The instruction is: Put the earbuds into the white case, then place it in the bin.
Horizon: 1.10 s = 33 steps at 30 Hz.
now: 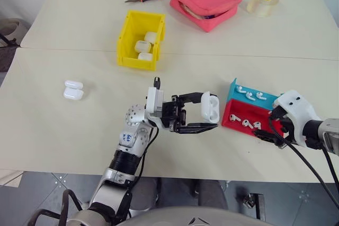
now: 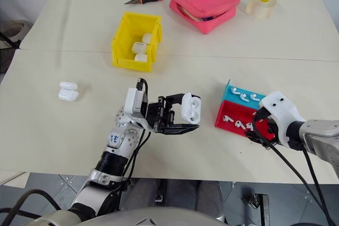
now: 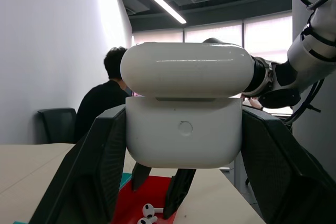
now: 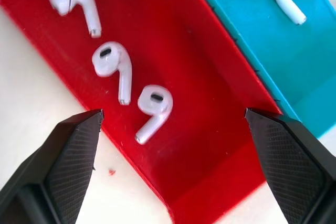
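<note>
— Right wrist view: right gripper point(image 4: 170, 145) spread wide, empty, poised over the earbuds point(image 4: 152, 106) in the tray point(image 4: 205, 108) near the table's right front edge. Best centred on one stem before closing.

— Left gripper point(image 1: 204, 116) clamped on the white case point(image 1: 210, 107), lid up, mid-table. Socket interior hidden; bin point(image 1: 127, 35) behind.
</note>
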Motion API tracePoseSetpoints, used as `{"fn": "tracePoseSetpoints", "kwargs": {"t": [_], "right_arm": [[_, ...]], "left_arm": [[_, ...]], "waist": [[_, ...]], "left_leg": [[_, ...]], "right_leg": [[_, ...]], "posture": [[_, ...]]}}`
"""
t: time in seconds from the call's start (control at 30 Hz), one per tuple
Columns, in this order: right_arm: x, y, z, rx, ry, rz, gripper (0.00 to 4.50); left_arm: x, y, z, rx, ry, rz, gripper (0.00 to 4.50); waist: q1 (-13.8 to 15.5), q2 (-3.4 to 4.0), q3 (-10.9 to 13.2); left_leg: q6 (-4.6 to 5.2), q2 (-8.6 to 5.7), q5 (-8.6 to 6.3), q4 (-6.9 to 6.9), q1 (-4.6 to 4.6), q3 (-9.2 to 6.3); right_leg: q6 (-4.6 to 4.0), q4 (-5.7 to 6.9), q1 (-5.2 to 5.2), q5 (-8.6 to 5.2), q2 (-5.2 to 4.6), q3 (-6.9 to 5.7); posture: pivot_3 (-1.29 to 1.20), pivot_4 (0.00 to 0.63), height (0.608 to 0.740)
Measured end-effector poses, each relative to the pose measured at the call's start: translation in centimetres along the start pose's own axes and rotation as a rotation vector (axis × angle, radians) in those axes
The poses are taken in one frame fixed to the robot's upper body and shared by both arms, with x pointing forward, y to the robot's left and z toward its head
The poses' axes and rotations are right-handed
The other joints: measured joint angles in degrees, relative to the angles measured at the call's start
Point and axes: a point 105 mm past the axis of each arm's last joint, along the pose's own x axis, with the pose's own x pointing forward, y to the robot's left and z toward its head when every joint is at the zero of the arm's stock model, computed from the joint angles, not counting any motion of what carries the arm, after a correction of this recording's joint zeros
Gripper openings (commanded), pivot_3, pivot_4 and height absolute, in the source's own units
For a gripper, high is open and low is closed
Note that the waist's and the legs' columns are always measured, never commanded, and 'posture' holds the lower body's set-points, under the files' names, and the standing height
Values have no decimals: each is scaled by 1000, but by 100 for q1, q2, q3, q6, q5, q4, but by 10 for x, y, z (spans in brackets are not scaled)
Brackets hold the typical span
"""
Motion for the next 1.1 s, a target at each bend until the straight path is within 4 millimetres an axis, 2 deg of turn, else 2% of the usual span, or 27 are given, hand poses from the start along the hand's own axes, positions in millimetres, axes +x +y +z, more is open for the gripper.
{"fn": "tracePoseSetpoints", "kwargs": {"t": [0.03, 0.13, 0.33, 0.87, 0.97, 1.1], "right_arm": [[1, 0, 0, 6, -2, -3, 4500], [4, 0, 1, 23, -4, -10, 3918], [7, 9, 2, 12, -5, 14, 1925], [7, 9, 3, 3, -4, 7, 1925], [8, 10, 3, -3, -6, 11, 1417], [8, 10, 3, -10, -4, 10, 1417]], "left_arm": [[0, 0, 0, 2, 1, 2, 2806], [1, 0, 2, 9, 0, 3, 2806], [1, 1, 2, 12, 0, 6, 2806], [1, 1, 2, 12, 0, 7, 2806], [1, 1, 2, 12, 0, 7, 2806], [1, 1, 3, 12, 0, 7, 2806]], "waist": [[-1, 0, 0], [-6, 0, 0], [-3, 0, 0], [-6, 0, 0], [-7, 0, 0], [-6, 0, 0]], "left_leg": [[0, 0, 0, 0, 0, 0], [0, 0, 0, 2, 0, 1], [0, 0, 0, 4, 0, 1], [0, -1, -1, 4, 0, 2], [0, -1, -1, 4, 0, 1], [0, -1, -1, 5, 0, 2]], "right_leg": [[0, 0, 0, 0, 0, -1], [0, 0, 0, 0, 0, 1], [2, 0, 1, 1, 0, 1], [2, 1, 1, 1, 0, 1], [2, 1, 1, 1, 1, 1], [2, 0, 2, 1, 0, 1]], "posture": [[0, 150, 740], [0, 150, 740], [0, 150, 740], [0, 150, 740], [0, 150, 740], [0, 150, 740]]}}
